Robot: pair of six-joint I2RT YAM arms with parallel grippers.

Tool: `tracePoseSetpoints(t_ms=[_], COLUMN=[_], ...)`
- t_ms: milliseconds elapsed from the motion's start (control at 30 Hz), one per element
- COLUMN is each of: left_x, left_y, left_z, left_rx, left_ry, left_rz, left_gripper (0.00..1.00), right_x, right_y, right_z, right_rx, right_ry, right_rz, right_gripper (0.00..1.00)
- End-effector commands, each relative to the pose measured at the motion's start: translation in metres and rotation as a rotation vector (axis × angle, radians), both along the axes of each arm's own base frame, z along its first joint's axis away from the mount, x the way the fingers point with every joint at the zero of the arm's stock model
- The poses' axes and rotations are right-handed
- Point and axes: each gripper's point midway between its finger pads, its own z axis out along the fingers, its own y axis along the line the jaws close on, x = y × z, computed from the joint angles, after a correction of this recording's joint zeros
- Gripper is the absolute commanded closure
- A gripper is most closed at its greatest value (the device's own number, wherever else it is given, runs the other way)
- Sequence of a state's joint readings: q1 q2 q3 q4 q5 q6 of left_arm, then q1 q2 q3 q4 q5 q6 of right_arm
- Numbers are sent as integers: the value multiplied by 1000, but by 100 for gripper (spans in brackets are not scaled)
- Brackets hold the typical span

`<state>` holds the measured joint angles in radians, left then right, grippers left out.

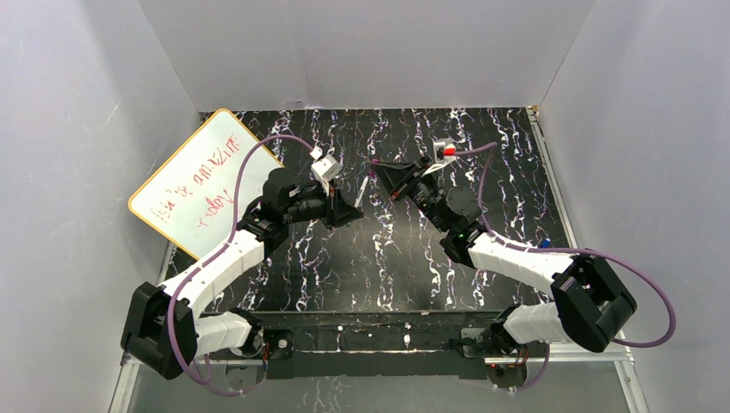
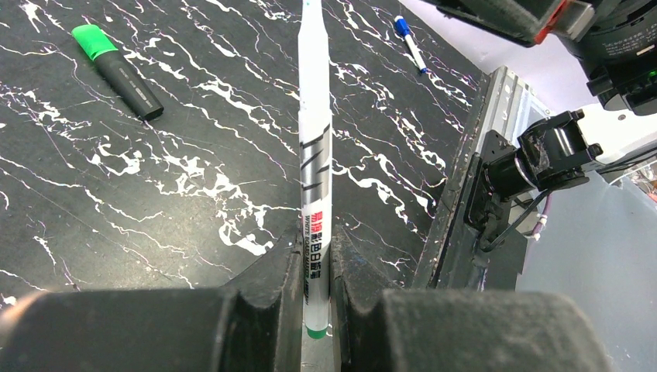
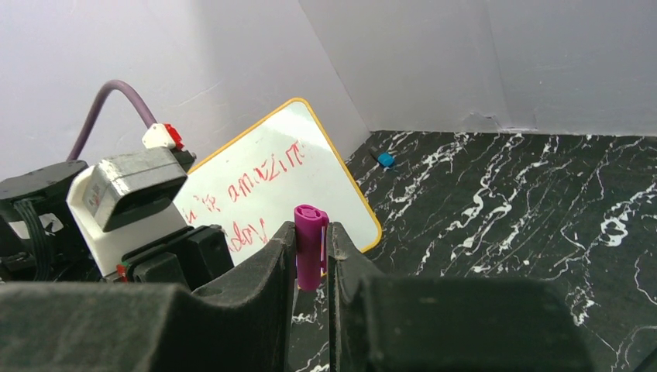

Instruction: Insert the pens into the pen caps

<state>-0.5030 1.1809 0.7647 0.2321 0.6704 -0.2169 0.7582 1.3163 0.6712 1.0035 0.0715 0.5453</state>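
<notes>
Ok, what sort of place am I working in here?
Probably a robot lab test cell: plain white panels box in a black marbled tabletop, with a yellow-rimmed whiteboard propped at the left.

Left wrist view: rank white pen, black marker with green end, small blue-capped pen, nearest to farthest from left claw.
1. Slim white plastic pen: clamped in the left claw, centre.
2. Thick black marker with green end: lying upper left.
3. Small blue-capped white pen: farthest, upper right.
</notes>
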Motion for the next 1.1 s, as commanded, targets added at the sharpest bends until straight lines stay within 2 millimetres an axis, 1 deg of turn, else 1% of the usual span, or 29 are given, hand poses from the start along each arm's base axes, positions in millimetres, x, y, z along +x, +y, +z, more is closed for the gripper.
tracePoseSetpoints(t_ms=[0,133,300,567,967,1067], left_x=[-2,-2,-2,-2,-1,0], left_y=[0,0,0,0,1,2], left_z=[12,12,12,12,12,12], left_rx=[-21,-20,-21,-20,-15,-6], left_ry=[-41,-41,-43,-43,-48,-55], left_rz=[-18,-18,-17,-16,-11,-3], left_gripper=[100,100,100,100,100,100], right_x=[-3,-6,-6,-3,-2,-8], right_y=[-8,-12,-11,-3,12,18], right_z=[37,42,42,28,14,11], right_rx=[84,98,90,81,51,27], right_ry=[-110,-131,-126,-84,-29,-15], right_rz=[-15,-23,-16,11,67,114], right_gripper=[79,79,79,79,79,79])
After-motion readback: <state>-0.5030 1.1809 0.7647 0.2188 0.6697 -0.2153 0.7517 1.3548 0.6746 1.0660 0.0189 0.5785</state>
